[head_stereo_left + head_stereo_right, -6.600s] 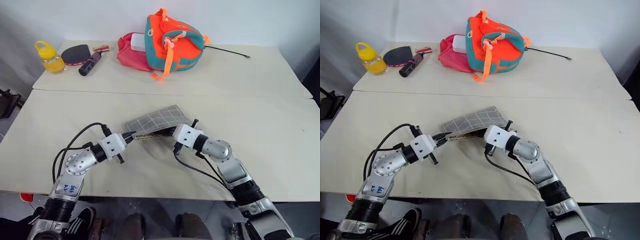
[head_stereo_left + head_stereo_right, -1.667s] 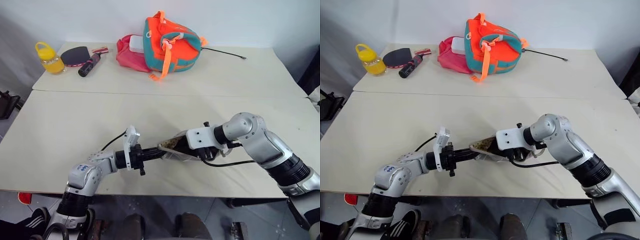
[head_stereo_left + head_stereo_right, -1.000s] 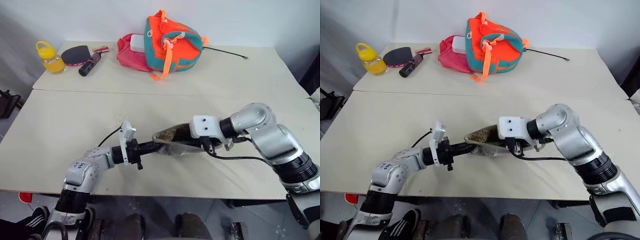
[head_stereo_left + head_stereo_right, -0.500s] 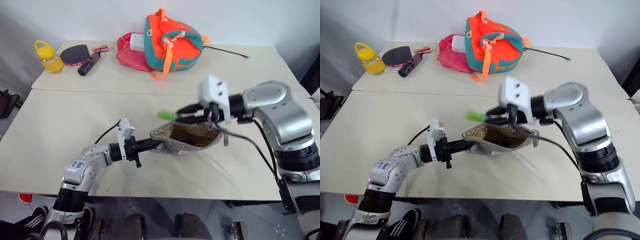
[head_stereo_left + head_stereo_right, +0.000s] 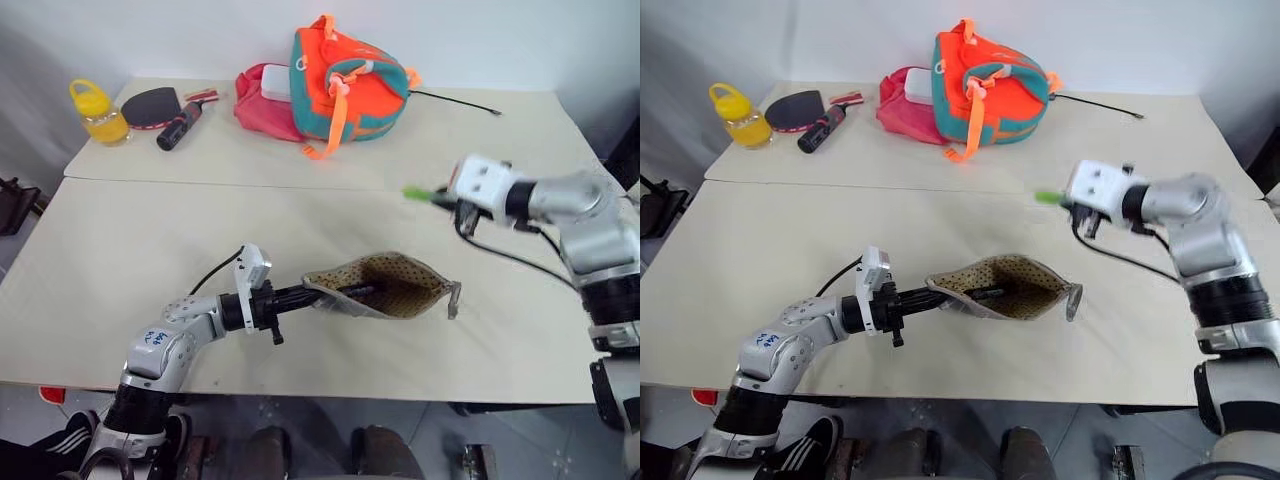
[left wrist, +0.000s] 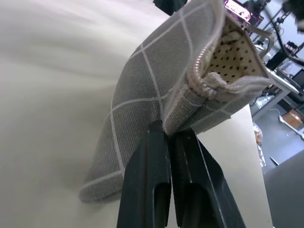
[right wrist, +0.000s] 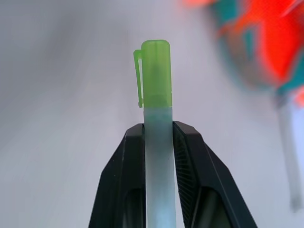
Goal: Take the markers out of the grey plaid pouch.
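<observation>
Head views: left gripper (image 5: 300, 293) pinches the grey plaid pouch (image 5: 385, 288) by its corner, mouth gaping toward the right; a dark marker (image 5: 355, 291) lies inside, just beyond its tips. Right gripper (image 5: 440, 199) holds the green marker (image 5: 418, 194) aloft, well clear.

Wrist views: left fingers (image 6: 152, 190) clamp fabric; right fingers (image 7: 123, 175) squeeze the marker's barrel.

One marker out, one left.

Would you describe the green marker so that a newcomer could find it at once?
Start at the orange-teal bag at the back of the table, then look toward the table's right side, where the right gripper hangs above it. The green marker is clamped between its fingers, apart from the open grey plaid pouch.
</observation>
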Action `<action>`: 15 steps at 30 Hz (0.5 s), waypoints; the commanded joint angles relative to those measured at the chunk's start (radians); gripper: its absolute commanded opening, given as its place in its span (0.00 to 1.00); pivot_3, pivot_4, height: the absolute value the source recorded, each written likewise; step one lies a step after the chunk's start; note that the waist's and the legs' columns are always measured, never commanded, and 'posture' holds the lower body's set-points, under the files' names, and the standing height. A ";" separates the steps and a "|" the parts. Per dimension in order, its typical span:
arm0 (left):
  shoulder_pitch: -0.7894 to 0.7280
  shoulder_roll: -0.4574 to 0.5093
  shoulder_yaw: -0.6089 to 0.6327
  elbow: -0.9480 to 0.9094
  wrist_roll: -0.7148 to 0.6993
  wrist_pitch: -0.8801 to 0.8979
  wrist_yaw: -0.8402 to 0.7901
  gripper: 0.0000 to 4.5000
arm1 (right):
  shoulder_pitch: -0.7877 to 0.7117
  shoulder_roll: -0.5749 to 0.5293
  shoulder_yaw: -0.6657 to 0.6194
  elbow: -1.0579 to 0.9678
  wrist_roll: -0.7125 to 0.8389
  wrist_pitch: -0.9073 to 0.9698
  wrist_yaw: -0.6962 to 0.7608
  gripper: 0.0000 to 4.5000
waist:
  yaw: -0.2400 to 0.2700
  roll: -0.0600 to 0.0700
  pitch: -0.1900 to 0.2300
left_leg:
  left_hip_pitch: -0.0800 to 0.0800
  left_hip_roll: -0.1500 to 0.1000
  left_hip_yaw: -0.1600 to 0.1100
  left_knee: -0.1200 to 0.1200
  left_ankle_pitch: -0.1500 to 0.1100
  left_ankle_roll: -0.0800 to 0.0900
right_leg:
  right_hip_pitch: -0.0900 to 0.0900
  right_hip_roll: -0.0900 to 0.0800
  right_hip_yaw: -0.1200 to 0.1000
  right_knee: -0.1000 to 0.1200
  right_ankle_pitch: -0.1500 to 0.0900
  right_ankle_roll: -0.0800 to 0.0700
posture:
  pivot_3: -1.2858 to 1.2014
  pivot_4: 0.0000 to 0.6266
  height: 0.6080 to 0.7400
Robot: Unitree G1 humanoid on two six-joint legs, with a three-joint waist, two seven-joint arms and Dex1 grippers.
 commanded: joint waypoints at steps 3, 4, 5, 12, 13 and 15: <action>0.002 0.004 0.003 -0.021 0.004 0.007 0.005 0.00 | 0.014 -0.018 -0.008 0.065 -0.040 -0.082 -0.002 0.10 | 0.003 0.001 0.001 | 0.000 0.001 0.000 0.001 0.000 0.000 | 0.000 0.001 0.000 0.001 0.000 0.000 | 0.52 0.24 1.00; 0.003 0.004 0.003 -0.022 0.004 0.007 0.005 0.00 | 0.021 -0.015 -0.009 0.078 -0.039 -0.085 0.006 0.10 | 0.003 0.001 0.001 | 0.000 0.001 0.000 0.002 0.000 0.000 | 0.000 0.001 0.000 0.001 0.000 0.000 | 0.52 0.24 1.00; 0.003 0.004 0.003 -0.023 0.004 0.008 0.006 0.00 | 0.025 -0.012 -0.013 0.086 -0.035 -0.086 0.010 0.10 | 0.004 0.001 0.001 | 0.000 0.001 0.000 0.002 0.000 0.000 | 0.000 0.001 0.000 0.001 0.000 0.000 | 0.52 0.24 1.00; 0.004 -0.001 0.005 -0.029 0.000 0.011 0.011 0.00 | 0.042 -0.009 -0.039 0.069 0.002 -0.033 0.063 0.47 | 0.005 0.001 0.001 | 0.000 0.000 -0.001 0.004 0.000 0.000 | 0.000 0.000 0.000 0.001 0.000 0.000 | 0.52 0.24 1.00; 0.004 -0.002 0.006 -0.029 -0.001 0.012 0.012 0.00 | 0.043 -0.010 -0.044 0.065 0.001 -0.033 0.059 0.54 | 0.005 0.001 0.001 | 0.000 0.001 -0.001 0.004 0.000 0.000 | 0.000 0.000 0.000 0.001 0.000 0.000 | 0.52 0.24 1.00; 0.003 -0.002 0.005 -0.028 -0.001 0.011 0.012 0.00 | 0.034 -0.016 -0.054 0.067 -0.005 -0.044 0.043 0.54 | 0.005 0.001 0.001 | 0.000 0.000 -0.001 0.004 0.000 0.000 | 0.000 0.000 0.000 0.001 0.000 0.000 | 0.52 0.24 1.00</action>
